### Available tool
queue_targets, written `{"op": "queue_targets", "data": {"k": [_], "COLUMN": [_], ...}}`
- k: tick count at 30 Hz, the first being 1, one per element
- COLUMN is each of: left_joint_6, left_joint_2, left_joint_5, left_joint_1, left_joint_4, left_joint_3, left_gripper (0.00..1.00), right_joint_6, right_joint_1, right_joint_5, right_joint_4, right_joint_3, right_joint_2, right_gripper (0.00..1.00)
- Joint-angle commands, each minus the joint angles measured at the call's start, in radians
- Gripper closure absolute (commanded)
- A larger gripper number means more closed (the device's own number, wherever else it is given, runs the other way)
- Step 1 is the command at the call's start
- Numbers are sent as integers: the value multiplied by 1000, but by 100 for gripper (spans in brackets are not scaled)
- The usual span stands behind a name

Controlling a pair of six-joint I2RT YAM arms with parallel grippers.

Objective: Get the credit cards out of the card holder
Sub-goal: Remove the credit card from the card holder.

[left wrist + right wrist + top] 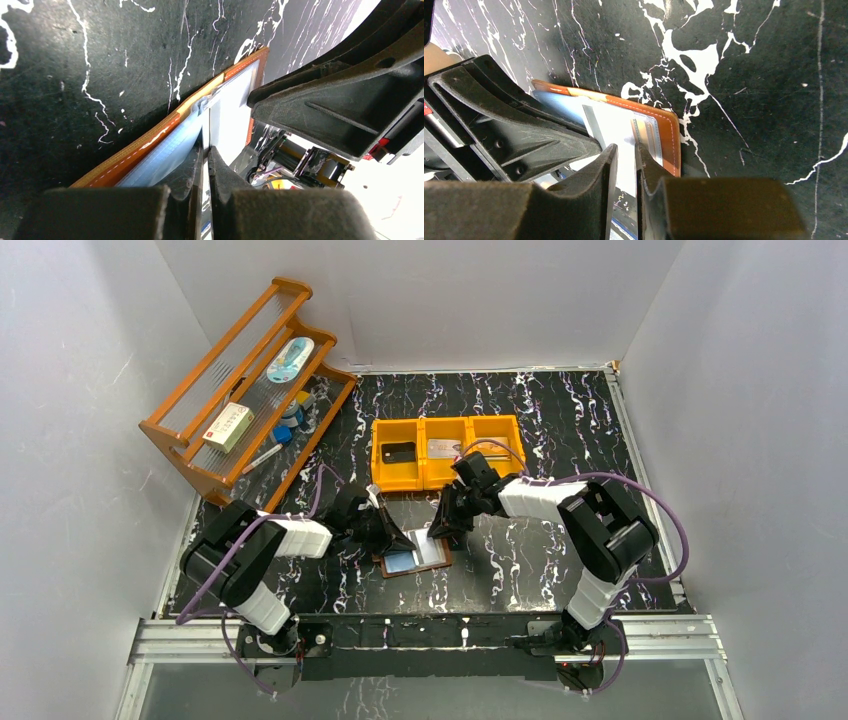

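Brown leather card holder [415, 558] open on the desk [540, 405], between both arms. Left fingers [185, 175] pressed together on its pale-blue pocket [170, 150]; right fingers [599, 175] narrowly parted astride a pale credit card [619, 125], grip uncertain. Extraction step, probably. Next: pinch firmly, draw card straight out, holder pinned.

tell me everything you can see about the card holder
The card holder is a small brown leather wallet with pale stitching along its edge, lying open and flat on the black marbled table. Shiny pale-blue clear pockets fill its inside, a pale card showing. The left tool pinches a pocket sheet; the right tool straddles the card.
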State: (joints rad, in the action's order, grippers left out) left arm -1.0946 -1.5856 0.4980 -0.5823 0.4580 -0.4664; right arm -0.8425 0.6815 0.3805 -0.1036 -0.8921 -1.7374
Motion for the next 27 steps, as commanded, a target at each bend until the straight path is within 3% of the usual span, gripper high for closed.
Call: {"op": "queue_targets", "data": {"k": [1, 6, 10, 25, 27], "left_joint_6": [9, 90, 137, 179, 185], "left_joint_2": [22, 158, 191, 200, 209], "left_joint_5": [-49, -185, -225, -195, -196], "left_joint_1": [-33, -31, -31, -31, -31], "left_joint_4": [-31, -250, -335, -329, -326], "left_joint_3": [-25, -52, -72, -92, -95], "left_gripper": [100, 100, 100, 100, 95], "right_joint_6": [37, 81, 93, 144, 158], "right_joint_1": [40, 37, 38, 36, 36], "right_joint_5": [-109, -164, -158, -118, -124], "right_joint_4": [-80, -137, -139, -167, -188], "right_joint_3": [36, 8, -2, -74, -99], "right_joint_2": [-42, -28, -21, 31, 41], "right_gripper": [71, 70, 69, 66, 66]}}
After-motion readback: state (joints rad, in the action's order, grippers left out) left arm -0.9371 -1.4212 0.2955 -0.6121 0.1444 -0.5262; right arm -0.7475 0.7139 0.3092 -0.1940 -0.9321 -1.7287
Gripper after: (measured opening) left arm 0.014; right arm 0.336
